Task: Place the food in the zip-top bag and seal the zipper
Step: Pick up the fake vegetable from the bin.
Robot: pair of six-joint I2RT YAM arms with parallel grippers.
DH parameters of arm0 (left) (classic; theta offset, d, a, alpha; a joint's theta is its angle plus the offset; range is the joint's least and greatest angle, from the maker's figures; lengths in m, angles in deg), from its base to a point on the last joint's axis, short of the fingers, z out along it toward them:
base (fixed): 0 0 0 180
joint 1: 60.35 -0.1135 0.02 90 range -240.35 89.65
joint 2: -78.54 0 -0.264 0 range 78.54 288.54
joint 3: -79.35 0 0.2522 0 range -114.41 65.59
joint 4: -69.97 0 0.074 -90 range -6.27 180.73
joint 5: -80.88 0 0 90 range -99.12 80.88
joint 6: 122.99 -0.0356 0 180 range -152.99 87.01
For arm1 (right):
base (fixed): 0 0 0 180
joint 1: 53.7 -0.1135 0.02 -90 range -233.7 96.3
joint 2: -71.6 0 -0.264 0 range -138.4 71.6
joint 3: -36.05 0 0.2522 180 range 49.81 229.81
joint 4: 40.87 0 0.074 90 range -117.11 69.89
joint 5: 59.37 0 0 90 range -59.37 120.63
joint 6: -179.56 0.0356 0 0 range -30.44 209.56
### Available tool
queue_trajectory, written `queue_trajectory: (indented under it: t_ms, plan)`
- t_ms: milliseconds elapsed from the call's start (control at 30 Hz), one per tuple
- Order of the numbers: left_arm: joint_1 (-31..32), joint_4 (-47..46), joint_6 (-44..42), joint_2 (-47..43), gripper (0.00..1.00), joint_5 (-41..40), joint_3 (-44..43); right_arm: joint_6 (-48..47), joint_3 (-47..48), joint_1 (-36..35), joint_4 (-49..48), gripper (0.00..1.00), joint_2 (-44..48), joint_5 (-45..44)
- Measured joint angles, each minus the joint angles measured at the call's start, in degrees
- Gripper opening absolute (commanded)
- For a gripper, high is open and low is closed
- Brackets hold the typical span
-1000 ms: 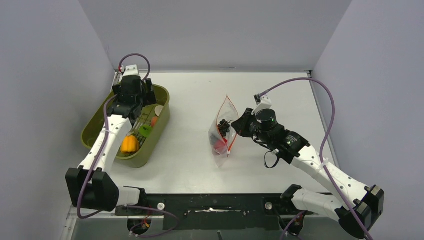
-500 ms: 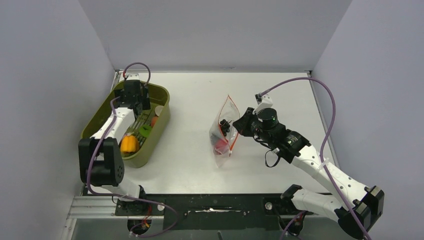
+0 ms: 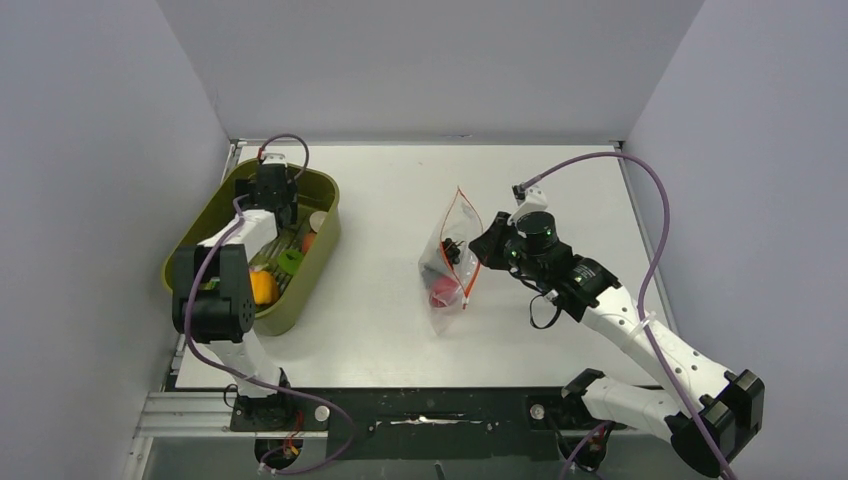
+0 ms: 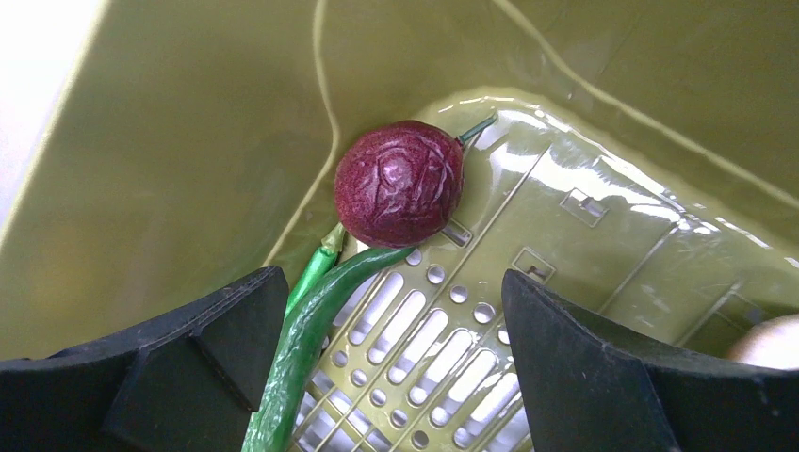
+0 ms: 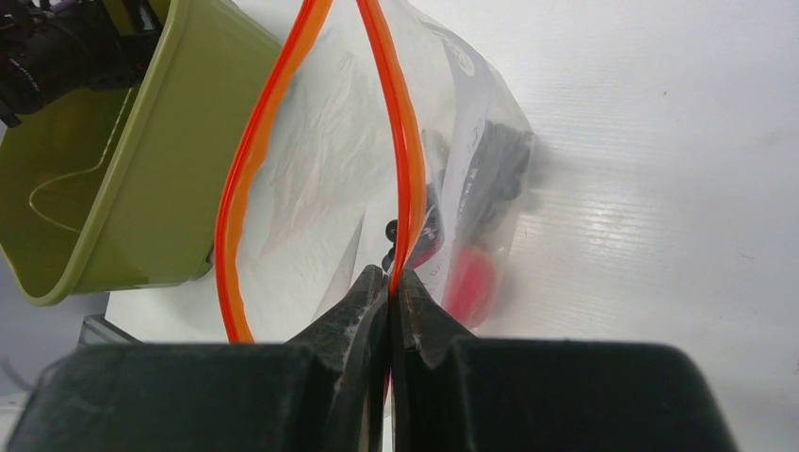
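While the right gripper [image 5: 389,282] stands clamped on the zipper [image 5: 400,141], holding the mouth of the zip-top bag [image 5: 311,179] agape near table centre, the left gripper [image 4: 394,306] hangs with fingers spread wide inside the olive tub [image 4: 160,141] at 9 o'clock. Noted: the maroon round fruit [image 4: 399,182] lies at 12 o'clock of those fingers, in the tub's corner, touching a green pepper [image 4: 306,339] at its 7 o'clock. Inside the bag are dark grapes [image 5: 497,165] and a red piece [image 5: 471,282]. Recommendation: advance toward 12 o'clock, straddle the fruit at its widest and keep clear of pepper and wall. Close gently, as a round body may squirt free.
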Motion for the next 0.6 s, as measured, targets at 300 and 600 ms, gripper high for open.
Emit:
queue_trajectory:
  t_ms: [300, 600]
  plan:
    - [-0.15, -3.39, -4.57, 4.87, 0.77, -2.34, -0.87, -0.02, 0.02, 0.92, 0.26, 0.0, 0.0, 0.22]
    - [-0.22, -4.98, -7.17, 8.5, 0.75, -4.52, -3.56, -0.22, 0.22, 1.46, 0.46, 0.0, 0.0, 0.59]
